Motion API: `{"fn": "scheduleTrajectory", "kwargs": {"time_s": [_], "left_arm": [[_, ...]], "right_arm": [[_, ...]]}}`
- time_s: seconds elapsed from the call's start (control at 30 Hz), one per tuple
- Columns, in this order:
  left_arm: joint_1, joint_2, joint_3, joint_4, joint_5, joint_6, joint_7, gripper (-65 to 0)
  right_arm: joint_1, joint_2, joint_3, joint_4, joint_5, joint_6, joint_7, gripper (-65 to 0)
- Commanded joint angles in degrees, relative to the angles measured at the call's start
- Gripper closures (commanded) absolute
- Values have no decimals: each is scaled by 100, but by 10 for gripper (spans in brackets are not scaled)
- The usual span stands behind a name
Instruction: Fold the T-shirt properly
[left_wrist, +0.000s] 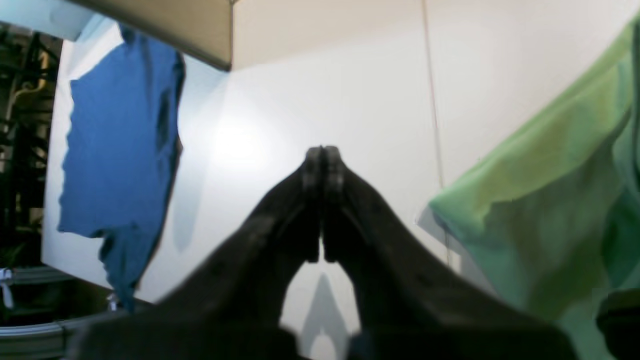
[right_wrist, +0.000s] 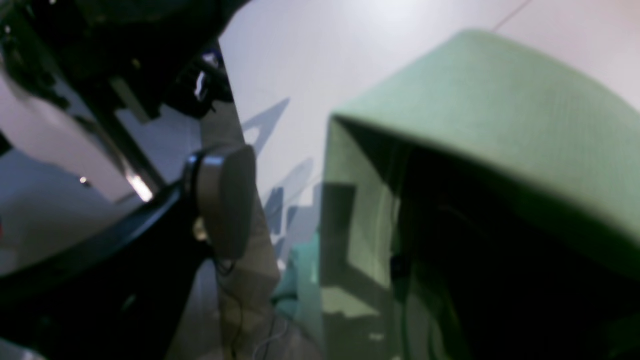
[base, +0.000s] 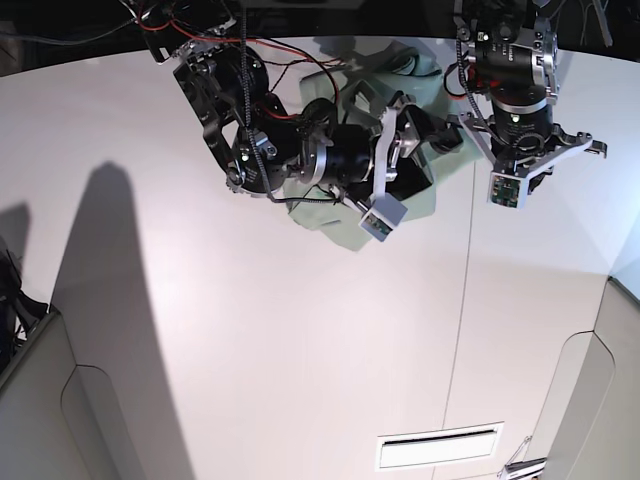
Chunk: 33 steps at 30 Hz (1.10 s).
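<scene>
Sage-green cotton, the T-shirt (base: 420, 195) lay bunched at the far edge of the white table (base: 250, 350), mostly hidden under your right arm. Your left gripper (left_wrist: 324, 152) was pressed together on nothing, hovering over bare table beside the shirt. Your right gripper (right_wrist: 320, 200) showed one pad beside the cloth; it was spread, not pinching. A blue garment (left_wrist: 120, 150) lay apart. No neat fold showed; most of the work looked left
</scene>
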Motion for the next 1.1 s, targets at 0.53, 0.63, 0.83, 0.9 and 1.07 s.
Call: {"fn": "scheduleTrajectory", "kwargs": {"time_s": [0.53,0.63,0.83,0.9,1.07], "left_arm": [[-96,-4,-11,96,1528,1056,-323,0],[-96,-7,-11,96,1731,1250,-321,0],[-94,-4,-9,96,1602,1198,-323,0],[-94,-4,-9,96,1471,1130,-321,0],[-98,-7,-9,96,1106,951,-343,0]], "right_arm": [[553,-227,-164,138,2037,457,-1309,-439],[562,-243,-164,138,1961,457,-1209,-439],[1228,-238,-22,138,973,455,-979,-423],[1567,-236,179,138,619,439,-981,-339],[2061,-238,876,136,258,387,-981,-5]]}}
